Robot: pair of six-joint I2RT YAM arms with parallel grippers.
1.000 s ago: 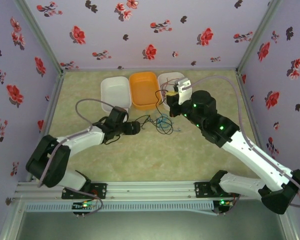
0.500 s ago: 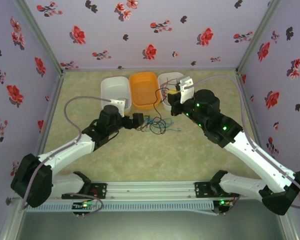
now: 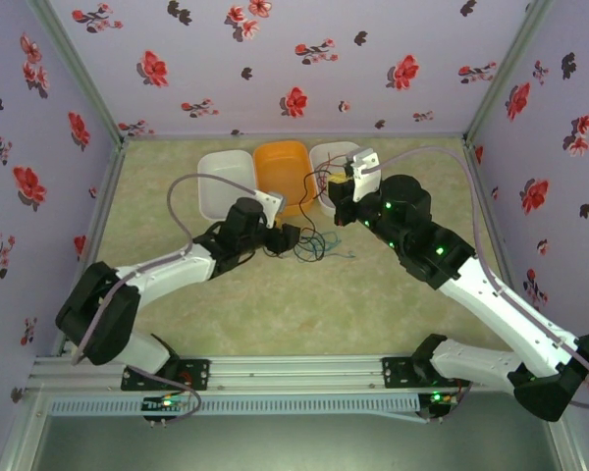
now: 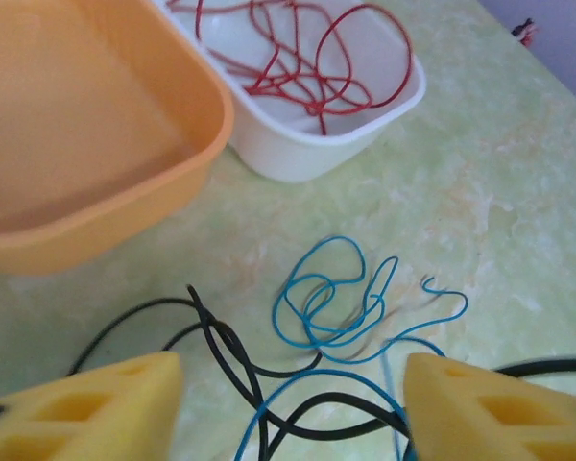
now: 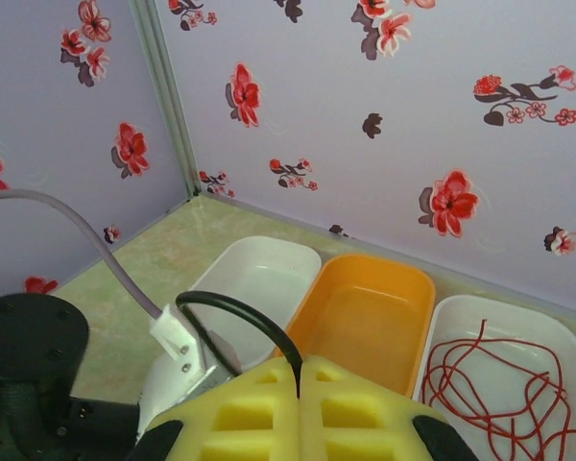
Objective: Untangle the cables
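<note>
The cables lie in a loose tangle (image 3: 315, 247) on the table between the two arms. In the left wrist view a light blue cable (image 4: 332, 300) curls over a black cable (image 4: 218, 342). My left gripper (image 4: 293, 415) stands open just above them, its yellow fingers (image 4: 86, 413) either side of both strands. A red cable (image 4: 302, 60) lies coiled in the white tray (image 4: 367, 142). My right gripper (image 5: 299, 384) is shut on a black cable (image 5: 238, 315) that arches up out of its pads, raised near the trays (image 3: 337, 199).
Three trays stand in a row at the back: a white one (image 3: 216, 186), an orange one (image 3: 280, 160), and the white one with the red cable (image 3: 326, 154). Flowered walls close in the table on three sides. Bare table lies in front of the tangle.
My left arm has swung right and forward, bringing its gripper over the tangle; its jaws widened, then narrowed somewhat. The right arm has hardly moved.
</note>
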